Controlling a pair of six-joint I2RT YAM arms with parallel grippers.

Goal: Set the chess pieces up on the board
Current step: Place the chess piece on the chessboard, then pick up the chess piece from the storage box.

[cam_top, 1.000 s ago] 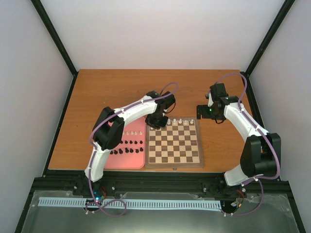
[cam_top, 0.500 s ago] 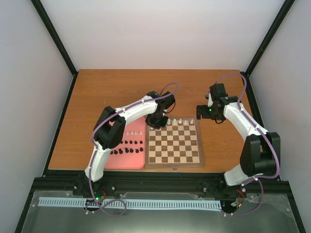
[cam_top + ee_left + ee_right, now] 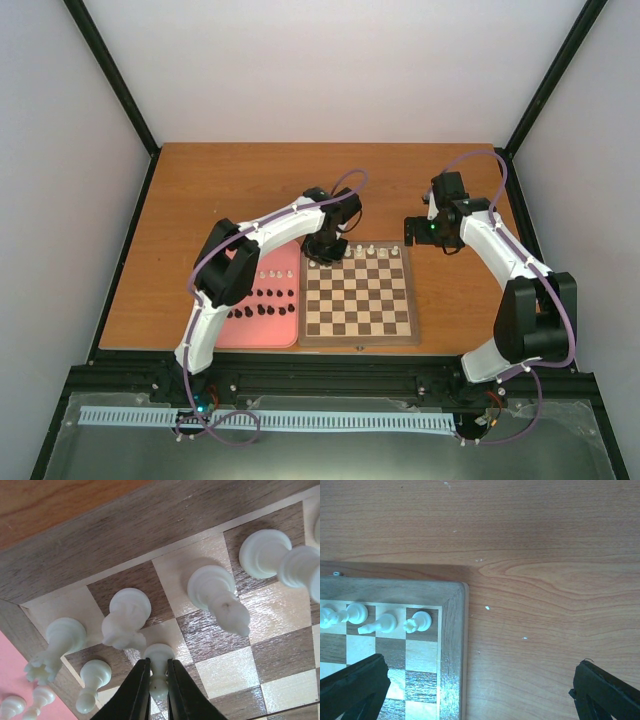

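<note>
The board [image 3: 358,342] lies in the middle of the table, with white pieces [image 3: 365,251] along its far row. My left gripper [image 3: 322,250] is over the board's far left corner. In the left wrist view it [image 3: 158,680] is shut on a white pawn [image 3: 159,662] whose base rests on a second-row cream square. Beside it stand a rook [image 3: 52,645], a knight [image 3: 125,620], a bishop [image 3: 220,597] and another pawn [image 3: 92,680]. My right gripper [image 3: 415,232] is wide open and empty [image 3: 480,700] above bare table by the board's far right corner, near a rook [image 3: 417,621].
A pink tray [image 3: 265,332] lies against the board's left side, holding several black pieces [image 3: 258,310] and a few white pawns [image 3: 272,273]. The left arm reaches over the tray. Black frame posts stand at the table's far corners.
</note>
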